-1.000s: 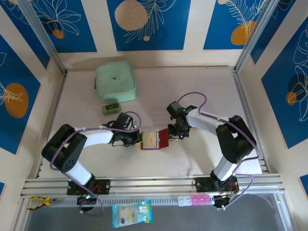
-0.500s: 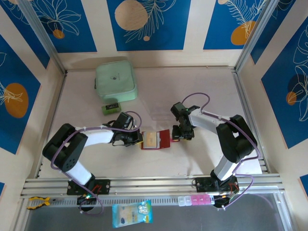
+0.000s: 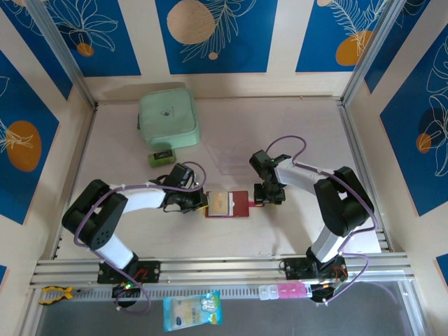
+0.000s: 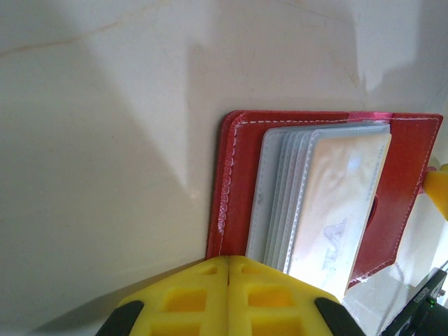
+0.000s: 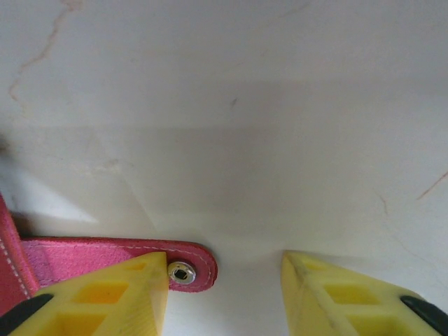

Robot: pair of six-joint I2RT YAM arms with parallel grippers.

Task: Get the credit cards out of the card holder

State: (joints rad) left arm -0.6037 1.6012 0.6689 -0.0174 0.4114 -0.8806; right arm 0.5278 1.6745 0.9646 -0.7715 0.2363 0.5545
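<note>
Now the left gripper [image 4: 229,290] pinches the open card holder [image 4: 227,189] at its edge, fingers pressed together, while the right gripper [image 5: 224,280] stands half-parted beside the snap tab [image 5: 119,253].

Blue wall panels [image 3: 245,49] patterned with orange discs and white leaf outlines enclose a pale, faintly veined counter [image 3: 294,133]; aluminium rails [image 3: 224,264] cross the frame's lower edge.
</note>
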